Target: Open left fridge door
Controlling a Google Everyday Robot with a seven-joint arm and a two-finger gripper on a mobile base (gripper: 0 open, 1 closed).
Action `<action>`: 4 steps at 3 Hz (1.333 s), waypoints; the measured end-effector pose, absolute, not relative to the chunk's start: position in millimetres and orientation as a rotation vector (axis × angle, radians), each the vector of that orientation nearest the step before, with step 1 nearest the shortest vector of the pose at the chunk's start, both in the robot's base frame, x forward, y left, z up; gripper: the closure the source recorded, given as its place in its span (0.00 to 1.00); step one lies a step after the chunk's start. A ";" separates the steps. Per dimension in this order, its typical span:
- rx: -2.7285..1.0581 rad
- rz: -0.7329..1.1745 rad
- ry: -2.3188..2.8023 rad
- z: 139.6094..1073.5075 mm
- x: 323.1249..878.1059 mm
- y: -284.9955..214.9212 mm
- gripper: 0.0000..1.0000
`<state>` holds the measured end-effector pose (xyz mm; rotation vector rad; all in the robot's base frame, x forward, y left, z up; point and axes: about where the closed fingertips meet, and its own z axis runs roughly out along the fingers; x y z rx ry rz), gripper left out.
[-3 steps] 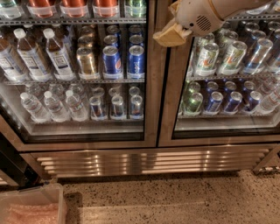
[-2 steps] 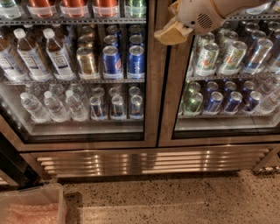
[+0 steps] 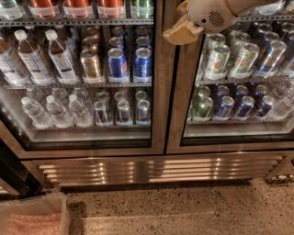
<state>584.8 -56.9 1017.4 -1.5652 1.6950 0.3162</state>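
Gripper [image 3: 182, 33]: tan tip on a white arm [image 3: 216, 13], high in view, in front of the steel strip where the two doors meet
Grip state: cannot tell
Left fridge door [image 3: 159, 96]: just left of and below the gripper, lying flush with the right door [image 3: 177, 105], seam between them narrow and dark
Top shelf, left side: three red-orange bottles [image 3: 76, 6] in a row, one green bottle [image 3: 143, 6] beside them
Middle shelf, left side: three white-capped labelled bottles [image 3: 59, 57] in front, then a column of gold cans [image 3: 92, 65], then two columns of blue Pepsi cans [image 3: 118, 64]; rear ranks too hidden to count
Bottom shelf, left side: three water bottles [image 3: 57, 111] in the front row, more behind; three slim silver-blue cans [image 3: 124, 112] to their right
Right side, upper shelf: green-and-white cans [image 3: 217, 60], two clear in front, bluish cans beside them
Right side, lower shelf: one green can [image 3: 202, 108], three dark blue cans [image 3: 243, 106] alongside
Below the doors: louvred steel grille [image 3: 156, 168]
Floor [image 3: 193, 209]: speckled stone
Plastic bin [image 3: 60, 212]: translucent, bottom left corner, holding something pink; what it is, cannot tell
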 end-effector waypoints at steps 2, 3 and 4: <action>-1.559 0.320 1.699 1019.1 585.6 -58.3 1.00; -1.560 0.319 1.697 1020.7 586.1 -58.6 1.00; -1.560 0.319 1.697 1022.9 586.3 -59.5 1.00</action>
